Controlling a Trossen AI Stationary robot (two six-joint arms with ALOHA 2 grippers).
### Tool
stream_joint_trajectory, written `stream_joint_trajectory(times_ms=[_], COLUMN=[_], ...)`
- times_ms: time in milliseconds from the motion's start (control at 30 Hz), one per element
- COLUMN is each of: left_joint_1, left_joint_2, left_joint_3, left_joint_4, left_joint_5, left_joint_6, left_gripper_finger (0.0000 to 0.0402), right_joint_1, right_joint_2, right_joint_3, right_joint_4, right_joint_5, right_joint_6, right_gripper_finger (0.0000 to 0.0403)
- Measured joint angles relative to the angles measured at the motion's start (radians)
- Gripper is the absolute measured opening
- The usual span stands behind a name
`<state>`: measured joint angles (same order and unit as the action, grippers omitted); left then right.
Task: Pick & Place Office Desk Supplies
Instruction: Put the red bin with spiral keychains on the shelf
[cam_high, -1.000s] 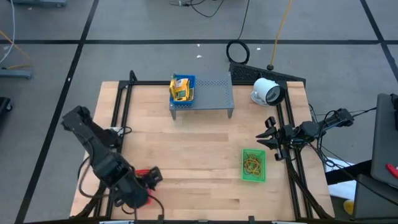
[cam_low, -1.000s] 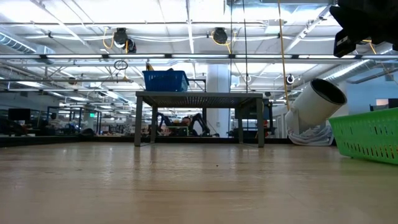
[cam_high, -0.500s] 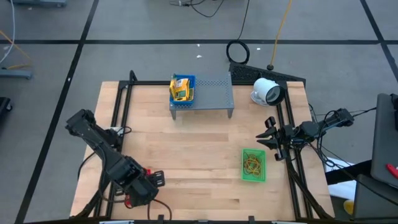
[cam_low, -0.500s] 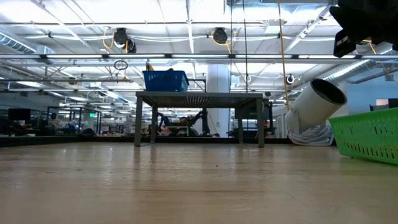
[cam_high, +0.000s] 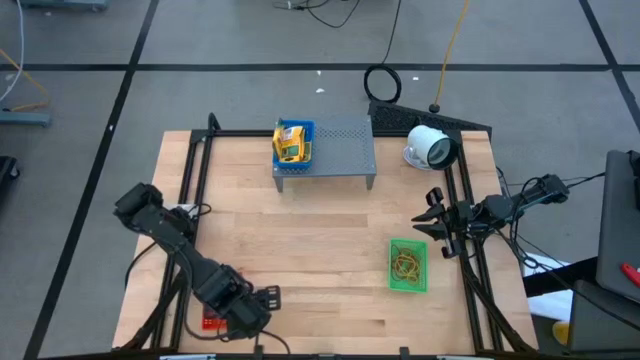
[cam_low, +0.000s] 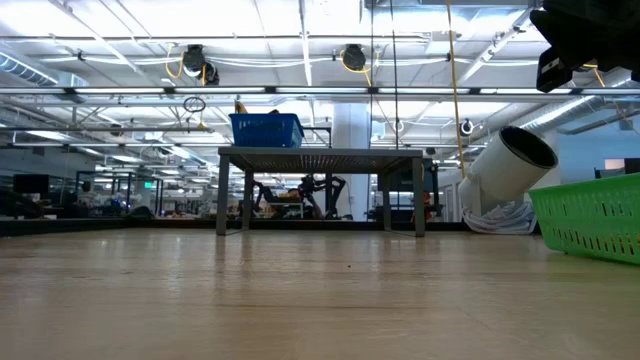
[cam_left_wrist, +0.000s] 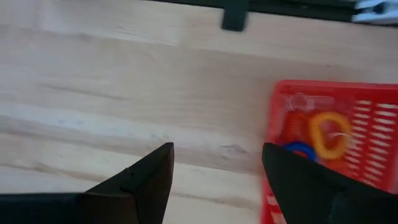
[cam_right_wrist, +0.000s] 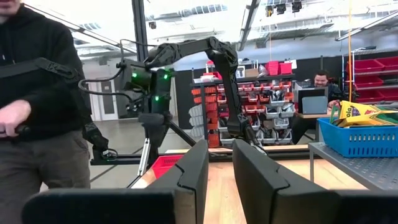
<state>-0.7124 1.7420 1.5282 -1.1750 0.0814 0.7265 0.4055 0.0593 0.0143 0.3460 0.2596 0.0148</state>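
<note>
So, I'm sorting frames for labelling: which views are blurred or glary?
Left wrist view: red basket and its loops smeared. Low view: bright ceiling lights glare, near table soft. High view: evenly lit, sharp.

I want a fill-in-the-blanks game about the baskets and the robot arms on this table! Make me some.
1. The yellow crayon pack sits inside the ____ basket.
2. That basket stands on top of the grey metal ____.
3. The rubber bands near the right gripper lie in the ____ basket.
4. The left gripper, fingers apart and holding nothing, hovers beside the ____ basket.

Missing words: blue; stand; green; red
</note>
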Motion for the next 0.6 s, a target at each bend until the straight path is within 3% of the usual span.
stream_joint_trajectory(times_ms=[400, 600], left_joint_1=[-0.03, -0.044], left_joint_2=[-0.086, -0.09], left_joint_3=[-0.31, -0.377], left_joint_4=[0.249, 0.265], left_joint_5=[0.076, 0.076], left_joint_6=[-0.055, -0.048], left_gripper_finger=[0.0255, 0.0255], right_joint_1=[0.0, 0.0], right_joint_2=[0.0, 0.0], right_joint_3=[0.0, 0.0], right_joint_4=[0.0, 0.0], right_joint_5=[0.0, 0.0], right_joint_6=[0.0, 0.0], right_gripper_finger=[0.0064, 0.0064])
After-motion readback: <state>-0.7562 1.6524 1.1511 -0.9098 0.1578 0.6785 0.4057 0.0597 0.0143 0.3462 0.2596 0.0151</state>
